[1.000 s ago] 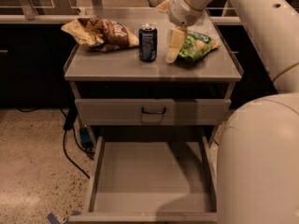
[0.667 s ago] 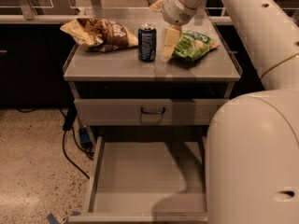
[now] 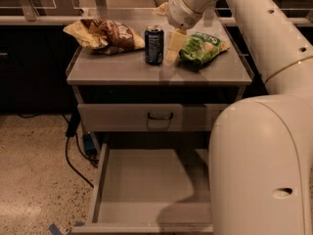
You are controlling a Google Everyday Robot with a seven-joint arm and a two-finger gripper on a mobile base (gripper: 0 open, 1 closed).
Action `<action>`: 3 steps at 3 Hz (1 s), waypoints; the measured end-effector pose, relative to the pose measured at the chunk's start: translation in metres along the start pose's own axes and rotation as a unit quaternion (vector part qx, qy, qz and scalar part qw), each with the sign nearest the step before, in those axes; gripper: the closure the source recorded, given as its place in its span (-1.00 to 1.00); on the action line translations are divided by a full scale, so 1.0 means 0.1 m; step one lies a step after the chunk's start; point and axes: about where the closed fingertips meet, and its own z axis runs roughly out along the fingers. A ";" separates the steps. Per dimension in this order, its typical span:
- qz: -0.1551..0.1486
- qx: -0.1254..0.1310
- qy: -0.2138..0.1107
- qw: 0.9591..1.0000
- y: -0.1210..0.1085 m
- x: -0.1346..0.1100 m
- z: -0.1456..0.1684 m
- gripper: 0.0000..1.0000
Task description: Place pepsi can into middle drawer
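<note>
The robot's white arm (image 3: 264, 146) takes up most of the right side. Its broad lower section stands in front of the cabinet's right edge, and its upper links reach up and over to the back of the cabinet top.

Next in bulk is the grey cabinet (image 3: 122, 70). Low down, the middle drawer (image 3: 146, 180) is pulled fully out toward the camera, showing its flat grey bed and low side walls; the arm's shadow falls across the right part of the bed. Above it sits a shut drawer front (image 3: 117, 117) with a small dark handle (image 3: 160, 116).

A speckled floor (image 3: 34, 170) lies to the left, with a dark cable (image 3: 73, 155) trailing down beside the cabinet.

On the cabinet top, a brown and yellow chip bag (image 3: 105, 33) lies at the back left and a green chip bag (image 3: 203, 46) at the right.

The gripper (image 3: 174, 47) hangs from the wrist and points down at the top, between the can and the green bag — just beside the can's right side. Whether it touches the can cannot be told, but it stands fully open; it has hold of nothing that can be seen.

The pepsi can (image 3: 154, 44) stands upright near the middle of the cabinet top — not in the drawer.
</note>
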 end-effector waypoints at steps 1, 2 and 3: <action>-0.004 -0.004 -0.004 1.000 -0.02 -0.02 0.08 -1.00; -0.016 -0.016 -0.015 1.000 -0.07 -0.06 0.31 -1.00; -0.024 -0.023 -0.023 0.999 -0.11 -0.08 0.48 -1.00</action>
